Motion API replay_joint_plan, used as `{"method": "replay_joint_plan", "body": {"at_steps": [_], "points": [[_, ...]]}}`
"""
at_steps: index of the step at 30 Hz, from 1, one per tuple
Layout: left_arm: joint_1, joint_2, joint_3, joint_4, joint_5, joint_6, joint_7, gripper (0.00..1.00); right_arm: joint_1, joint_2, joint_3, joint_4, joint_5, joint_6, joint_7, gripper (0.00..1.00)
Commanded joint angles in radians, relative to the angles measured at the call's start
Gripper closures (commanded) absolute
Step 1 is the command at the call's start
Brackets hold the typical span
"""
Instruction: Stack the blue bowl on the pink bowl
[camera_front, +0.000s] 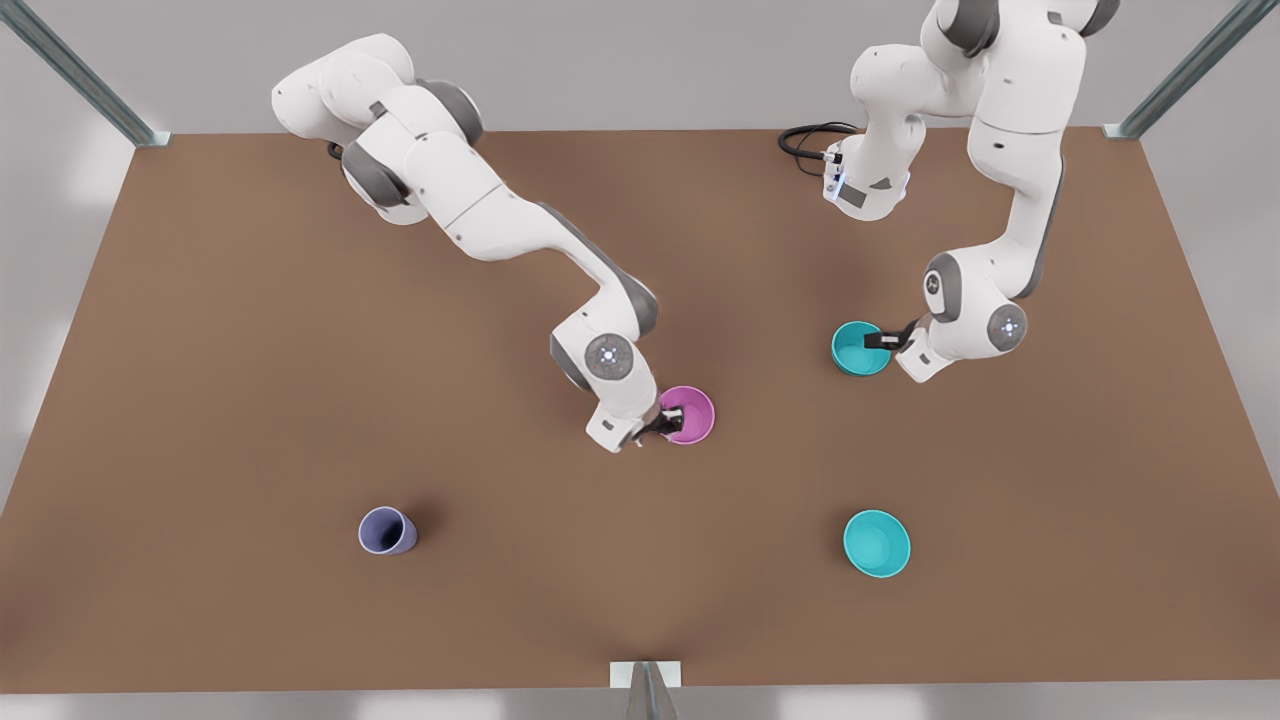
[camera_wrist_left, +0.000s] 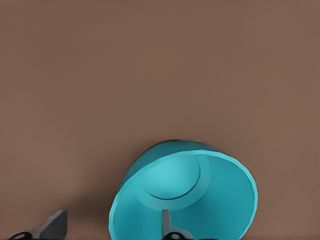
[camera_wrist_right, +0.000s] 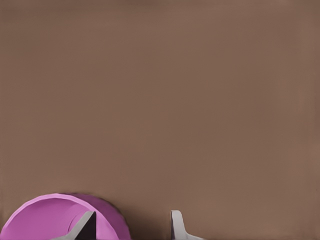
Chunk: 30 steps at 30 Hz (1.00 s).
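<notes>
the brown table (camera_front: 250, 400) is flat and plain, with lots of bare room around every bowl. nothing sits close to its edges.

the pink bowl (camera_front: 689, 414) is near the middle of the table. it is round and smooth, with sides that get narrower toward the bottom, and its mouth faces up. the right claw (camera_front: 668, 420) is at the rim on the front view's left side. one finger (camera_wrist_right: 86, 226) is inside the bowl and the other is outside, so the wall is between them. the fingers are spread with a gap, not squeezed.

the blue bowl (camera_front: 859, 348) is well apart from the pink one, toward the front view's right and farther back. it is round and smooth with a flat round bottom inside. its mouth faces up too. the left claw (camera_front: 878, 341) is at its rim on the front view's right side. one finger (camera_wrist_left: 167, 223) is inside the bowl and the other is outside on the table side, spread wide.

a brighter bowl (camera_front: 877, 543) sits alone near the front, on the front view's right. a purple cup (camera_front: 387, 530) stands near the front on the left.
</notes>
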Motion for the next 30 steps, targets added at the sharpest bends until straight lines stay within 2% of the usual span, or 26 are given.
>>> {"method": "replay_joint_plan", "body": {"at_steps": [1, 2, 3, 5, 6, 7, 10, 12, 14, 15, 16, 18, 22, 25, 26, 30], "points": [[0.000, 0.003, -0.002, 0.000, -0.001, 0.015, 0.066, 0.52, -0.036, -0.034, 0.006, 0.000, 0.053, 0.033, 0.379, 0.00], [0.000, 0.008, -0.003, 0.004, -0.001, 0.013, 0.066, 0.55, -0.129, -0.132, 0.062, -0.051, 0.068, -0.048, 0.297, 0.00], [-0.001, 0.007, -0.006, 0.004, -0.015, 0.012, 0.065, 0.58, -0.275, -0.190, 0.143, -0.069, 0.070, -0.221, 0.159, 0.00], [-0.030, 0.010, -0.021, 0.005, -0.022, 0.011, 0.053, 0.67, -0.635, -0.215, 0.294, -0.016, 0.068, -0.624, -0.234, 0.00], [-0.040, 0.010, -0.023, 0.005, -0.022, 0.010, 0.053, 0.76, -0.710, -0.212, 0.294, 0.030, 0.070, -0.762, -0.350, 0.00], [-0.040, 0.004, -0.021, 0.008, -0.027, -0.002, 0.053, 0.79, -0.821, -0.206, 0.291, 0.124, 0.059, -0.999, -0.566, 0.00], [-0.043, -0.024, -0.020, 0.074, -0.025, -0.108, 0.051, 0.79, -0.896, -0.221, 0.259, 0.234, -0.165, -1.162, -0.748, 0.00], [-0.047, -0.003, -0.038, 0.253, -0.025, -0.255, -0.079, 0.79, -0.938, -0.318, 0.262, 0.231, -0.165, -1.183, -0.750, 0.00], [-0.078, 0.082, -0.140, 0.486, -0.027, -0.396, -0.377, 0.79, -0.965, -0.367, 0.265, 0.224, -0.149, -1.187, -0.753, 0.00], [-0.144, 0.223, -0.143, 0.726, -0.027, -0.527, -0.584, 0.79, -0.988, -0.370, 0.270, 0.222, -0.117, -1.207, -0.756, 0.00], [-0.176, 0.327, -0.143, 0.895, -0.027, -0.597, -0.710, 0.79, -0.989, -0.367, 0.268, 0.221, -0.119, -1.185, -0.757, 0.00], [-0.210, 0.362, -0.144, 0.929, -0.025, -0.596, -0.722, 0.79, -0.962, -0.376, 0.270, 0.212, -0.145, -1.134, -0.645, 0.00], [-0.277, 0.384, -0.147, 0.941, -0.051, -0.516, -0.834, 0.79, -0.961, -0.387, 0.273, 0.172, -0.142, -1.131, -0.638, 0.00], [-0.294, 0.453, -0.147, 1.057, -0.058, -0.504, -0.874, 0.79, -0.936, -0.388, 0.273, 0.153, -0.157, -1.134, -0.642, 0.00], [-0.294, 0.454, -0.152, 1.057, -0.062, -0.473, -0.879, 0.79, -0.918, -0.388, 0.274, 0.153, -0.229, -1.150, -0.632, 0.00], [-0.317, 0.464, -0.158, 1.056, -0.062, -0.466, -0.880, 0.79, -0.890, -0.382, 0.270, 0.164, -0.237, -1.162, -0.599, 0.00]]}}
